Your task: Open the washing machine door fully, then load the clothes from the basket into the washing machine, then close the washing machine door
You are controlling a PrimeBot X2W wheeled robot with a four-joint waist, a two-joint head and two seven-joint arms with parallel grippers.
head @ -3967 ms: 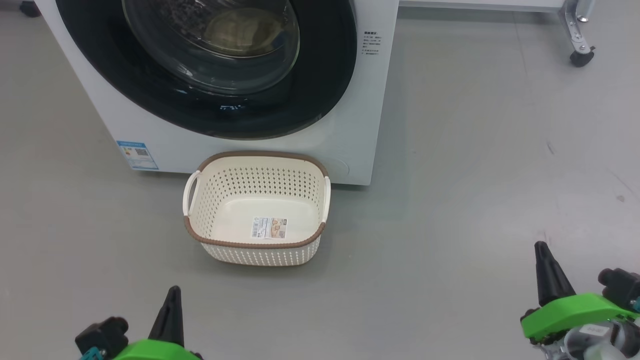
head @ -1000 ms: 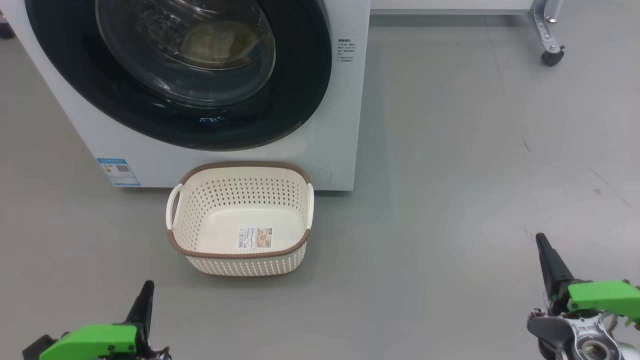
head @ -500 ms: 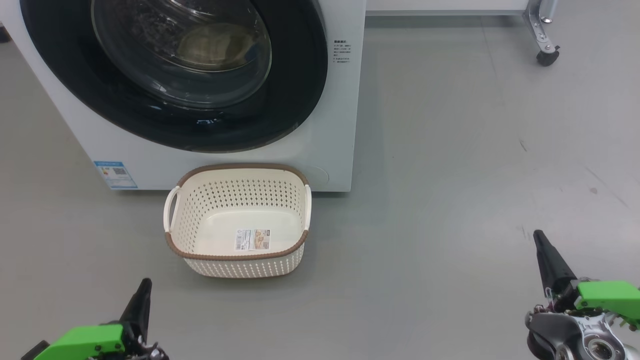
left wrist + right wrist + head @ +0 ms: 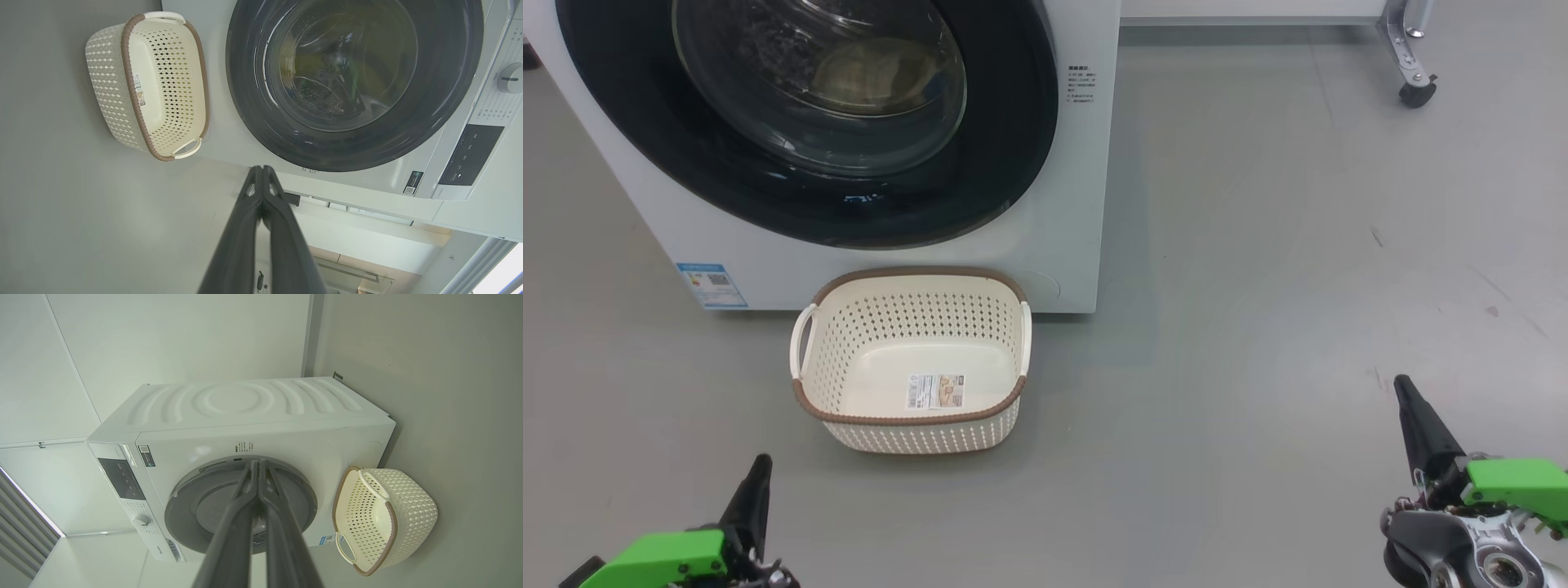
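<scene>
Blurring behind the washing machine door [image 4: 805,139], yellowish clothes [image 4: 874,69], details unclear.

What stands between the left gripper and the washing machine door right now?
Nothing visible does. The left gripper, shut, has only floor ahead of it up to the washing machine door. The basket stands on the floor below the door, off to the right of that path.

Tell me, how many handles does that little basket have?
2. One white handle sits on the left end of the basket, the other on its right end, as the head view shows them.
</scene>
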